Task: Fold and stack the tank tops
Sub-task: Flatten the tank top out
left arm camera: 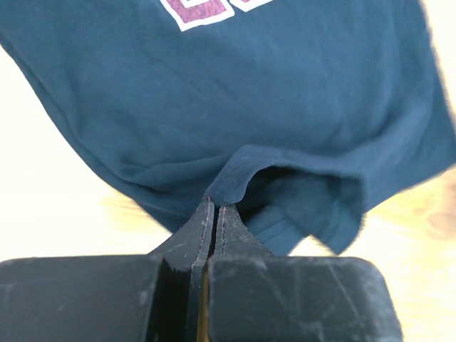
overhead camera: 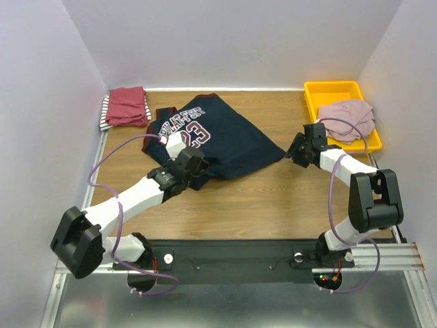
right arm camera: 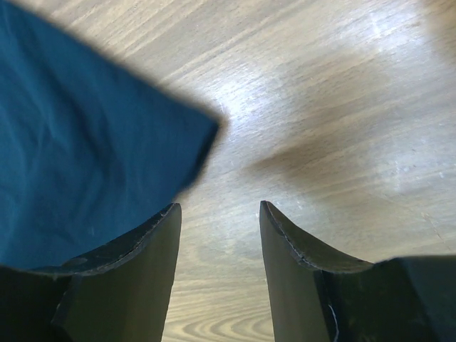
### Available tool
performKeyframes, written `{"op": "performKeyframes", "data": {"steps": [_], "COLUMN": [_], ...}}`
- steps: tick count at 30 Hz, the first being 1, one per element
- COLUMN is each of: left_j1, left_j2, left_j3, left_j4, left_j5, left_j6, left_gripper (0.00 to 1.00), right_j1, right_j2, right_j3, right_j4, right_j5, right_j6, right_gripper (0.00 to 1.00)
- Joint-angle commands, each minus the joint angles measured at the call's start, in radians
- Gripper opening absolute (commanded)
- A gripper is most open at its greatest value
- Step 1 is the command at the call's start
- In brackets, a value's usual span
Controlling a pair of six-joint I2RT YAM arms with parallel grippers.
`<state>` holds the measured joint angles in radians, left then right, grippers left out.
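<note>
Left tool point(left arm camera: 215, 208) on navy jersey point(left arm camera: 271, 92) hem

The right pincer point(right arm camera: 219, 205) gapes over the wooden table point(right arm camera: 320, 107) (grain showing in the gap), near the navy jersey point(right arm camera: 85, 157).

Bare desk point(overhead camera: 273, 198) is left open in front of the navy jersey point(overhead camera: 232, 143); the far corners are taken by the yellow tray point(overhead camera: 332, 87) and folded tops point(overhead camera: 126, 106).

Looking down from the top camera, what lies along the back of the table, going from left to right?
Red top → navy jersey → yellow tray, with a pink top lying in it.
</note>
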<state>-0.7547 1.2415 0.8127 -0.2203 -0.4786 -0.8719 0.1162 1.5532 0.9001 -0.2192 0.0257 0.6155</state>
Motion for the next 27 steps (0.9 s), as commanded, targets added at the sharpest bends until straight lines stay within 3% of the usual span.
{"op": "performKeyframes", "data": {"steps": [1,5,9,11,27], "left_j1": [0.055,0.083,0.103,0.11,0.15], "left_j2": [-0.097,-0.106,-0.103,-0.102,-0.126], "left_j3": [-0.046,-0.047,-0.027,-0.018,0.026], "left_j4": [0.039,0.044,0.048,0.05,0.029], "left_j5": [0.046,0.061,0.077,0.084,0.11], "left_j6": [-0.027,-0.012,0.01,0.02,0.066], "left_gripper": [0.0,0.0,0.0,0.0,0.0], "right_j1": [-0.007,0.005,0.026,0.037,0.039], "right_j2": [0.015,0.021,0.012,-0.002,0.108], "right_j3": [-0.006,-0.035,-0.079,-0.113,-0.058], "right_j4": [0.087,0.109,0.129,0.147,0.242], "right_j5": [-0.02,-0.02,-0.015,0.002,-0.018], "right_j6": [0.01,0.01,0.021,0.029,0.059], "right_gripper": [0.54,0.53,0.37,0.35,0.49]}}
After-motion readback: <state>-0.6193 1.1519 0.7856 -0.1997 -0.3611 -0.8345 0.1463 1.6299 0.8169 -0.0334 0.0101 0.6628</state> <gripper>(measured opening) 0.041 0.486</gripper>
